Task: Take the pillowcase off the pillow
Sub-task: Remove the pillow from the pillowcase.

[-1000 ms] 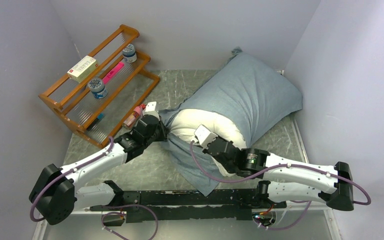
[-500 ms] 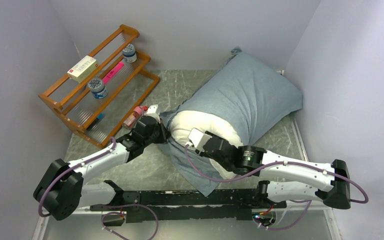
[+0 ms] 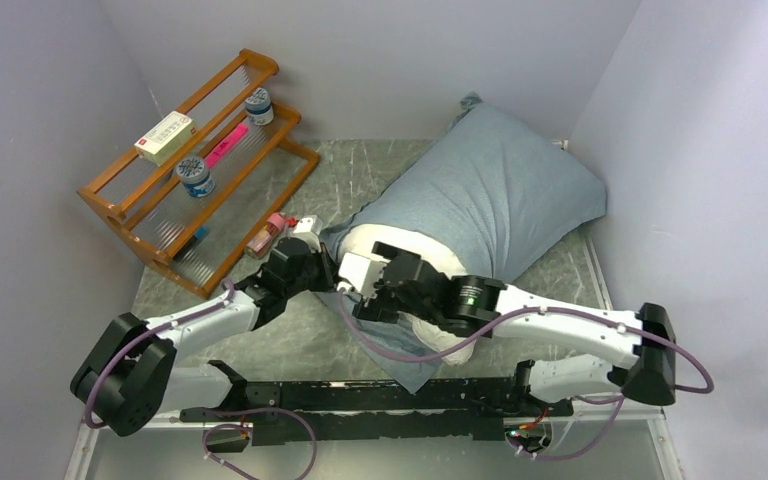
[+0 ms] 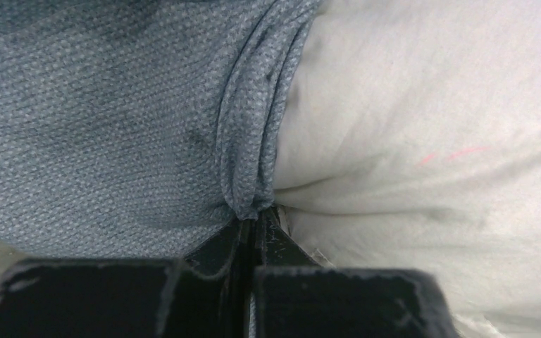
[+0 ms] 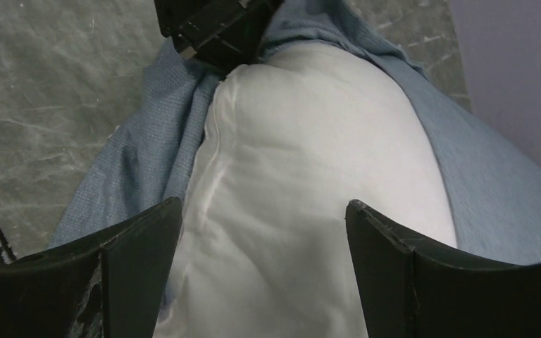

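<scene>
Change: right gripper [image 5: 263,232] has just opened wide, bared pillow [image 5: 310,155] end between its fingers; left gripper [image 4: 253,215] stays pinched on pillowcase [image 4: 113,127] hem at its tips, so a pillow regrasp seems next.

This looks like a robot lab cell. Plain pale walls [image 3: 380,60] close the space on three sides, very near the table [image 3: 360,165], which has a grey marbled top. At the lower edge of the top view a black rail [image 3: 360,400] carries two white and black arms [image 3: 200,320], with purple cables [image 3: 707,372] hanging in loops. At upper left a wooden rack [image 3: 120,205] holds small test items: a box [image 3: 163,137] and two jars [image 3: 197,176]. The only homely thing is a pillow [image 3: 438,256] in a pillowcase [image 3: 490,200], lying on the bare table.
</scene>
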### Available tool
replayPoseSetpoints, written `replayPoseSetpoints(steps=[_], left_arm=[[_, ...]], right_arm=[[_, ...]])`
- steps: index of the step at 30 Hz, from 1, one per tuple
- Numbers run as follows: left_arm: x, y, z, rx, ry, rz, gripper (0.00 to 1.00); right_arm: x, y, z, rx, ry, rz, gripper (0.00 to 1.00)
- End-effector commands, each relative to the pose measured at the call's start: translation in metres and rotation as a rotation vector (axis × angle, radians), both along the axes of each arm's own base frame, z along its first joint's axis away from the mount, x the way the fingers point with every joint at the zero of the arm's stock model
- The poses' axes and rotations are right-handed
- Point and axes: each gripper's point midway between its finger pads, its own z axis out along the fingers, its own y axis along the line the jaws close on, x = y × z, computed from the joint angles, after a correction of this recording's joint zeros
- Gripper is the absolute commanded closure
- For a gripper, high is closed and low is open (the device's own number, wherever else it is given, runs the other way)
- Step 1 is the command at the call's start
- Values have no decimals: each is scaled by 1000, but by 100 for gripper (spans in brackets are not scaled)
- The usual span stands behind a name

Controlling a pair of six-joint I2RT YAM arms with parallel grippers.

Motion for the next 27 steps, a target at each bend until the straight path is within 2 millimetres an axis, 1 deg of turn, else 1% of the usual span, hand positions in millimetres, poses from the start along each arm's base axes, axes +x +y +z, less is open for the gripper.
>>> replayPoseSetpoints(steps=[1, 7, 10, 12, 16, 18, 21, 23, 27], left_arm=[[-8, -14, 9, -80, -17, -66, 95], [-13, -19, 12, -109, -21, -94, 95], [-14, -19, 14, -114, -27, -93, 95], [-15, -19, 14, -116, -27, -94, 95], [-17, -19, 17, -125, -33, -99, 95], [-18, -19, 16, -127, -31, -100, 95], [-19, -21, 17, -132, -29, -107, 95], [-20, -22, 17, -136, -29, -112, 95], [-20, -23, 17, -136, -28, -112, 95]], right_arm=[[5, 34, 6, 42, -37, 82, 12], [18, 59, 7, 81, -71, 77, 9], [25, 68, -1, 80, -96, 70, 7], [33, 68, -10, 59, -119, 38, 5], [51, 60, -37, 23, -81, -7, 4], [63, 48, -54, 0, -66, -60, 4], [77, 35, -71, -28, -57, -139, 4], [79, 31, -82, -45, -36, -166, 5], [76, 27, -108, -98, 17, -188, 5]])
